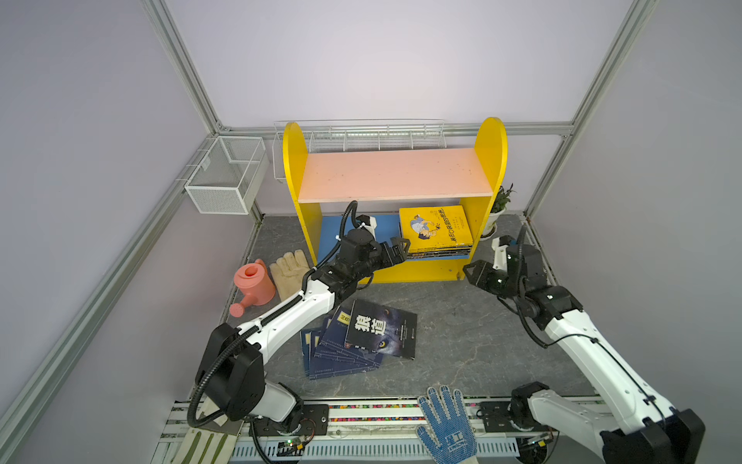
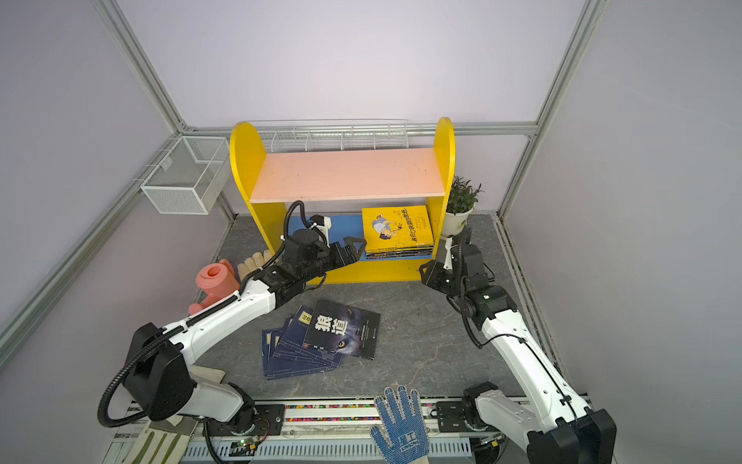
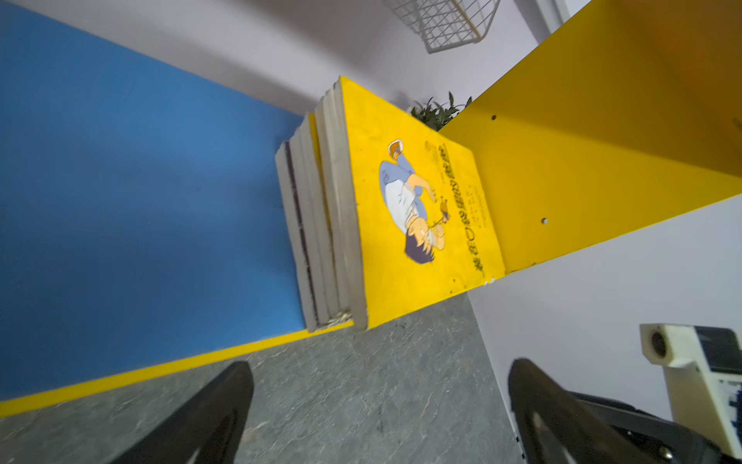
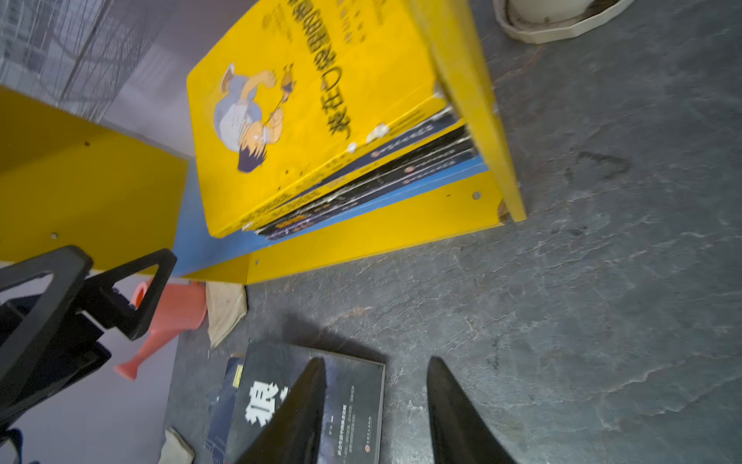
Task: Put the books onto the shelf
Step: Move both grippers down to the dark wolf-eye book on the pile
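Note:
The shelf [image 1: 395, 172] [image 2: 349, 172] has yellow sides, a pink upper board and a blue lower board [image 3: 140, 201]. At the right end of the lower board lies a flat stack of books topped by a yellow cartoon book [image 1: 435, 227] [image 2: 397, 227] [image 3: 421, 217] [image 4: 305, 112]. My left gripper [image 1: 397, 249] [image 2: 355, 247] [image 3: 379, 365] is open and empty, just in front of the stack's left side. A black book with large characters [image 1: 381, 333] [image 2: 341, 333] [image 4: 349, 401] lies on fanned navy books [image 1: 333, 357] on the table. My right gripper [image 1: 467, 273] [image 4: 377, 359] is partly open and empty by the shelf's front right corner.
A pink watering can [image 1: 255, 283] and a beige glove [image 1: 289, 267] lie left of the shelf. A potted plant [image 1: 500, 205] stands at its right. A blue dotted glove [image 1: 445, 422] lies at the front edge. A mesh basket [image 1: 227, 174] and wire rack [image 1: 361, 136] hang on the walls.

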You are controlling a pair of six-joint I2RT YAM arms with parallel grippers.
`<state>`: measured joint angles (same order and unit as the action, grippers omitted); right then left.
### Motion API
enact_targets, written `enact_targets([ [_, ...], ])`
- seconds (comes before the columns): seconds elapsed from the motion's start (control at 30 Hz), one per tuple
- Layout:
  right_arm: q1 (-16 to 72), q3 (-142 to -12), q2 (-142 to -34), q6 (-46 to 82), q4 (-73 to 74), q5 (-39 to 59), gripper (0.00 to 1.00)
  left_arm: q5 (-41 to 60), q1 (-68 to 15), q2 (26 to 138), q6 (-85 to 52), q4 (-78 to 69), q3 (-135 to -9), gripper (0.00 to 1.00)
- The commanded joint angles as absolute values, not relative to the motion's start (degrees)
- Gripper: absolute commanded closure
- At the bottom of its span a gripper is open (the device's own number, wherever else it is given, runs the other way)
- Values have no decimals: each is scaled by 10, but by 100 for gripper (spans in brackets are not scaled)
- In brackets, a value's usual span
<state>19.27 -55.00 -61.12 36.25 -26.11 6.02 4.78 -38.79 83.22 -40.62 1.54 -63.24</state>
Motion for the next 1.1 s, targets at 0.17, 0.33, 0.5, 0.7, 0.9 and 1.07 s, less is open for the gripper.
enact_targets([
  [0.17, 248, -619, -686, 313, -240, 93, 75, -53, -388, 781, -420, 91, -577, 2],
  [0.33, 268, -667, -759, 347, -243, 84, 84, -130, -385, 750, -461, 168, -544, 3],
  [0.5, 269, -704, -816, 375, -233, 94, 86, -219, -383, 716, -558, 269, -505, 2],
  [0.7, 269, -743, -872, 391, -234, 91, 87, -240, -377, 652, -590, 259, -450, 3],
  [0.9, 268, -768, -900, 388, -229, 75, 87, -243, -370, 628, -565, 276, -446, 3],
  [1.07, 264, -778, -907, 384, -230, 56, 87, -226, -365, 623, -533, 282, -446, 3],
])
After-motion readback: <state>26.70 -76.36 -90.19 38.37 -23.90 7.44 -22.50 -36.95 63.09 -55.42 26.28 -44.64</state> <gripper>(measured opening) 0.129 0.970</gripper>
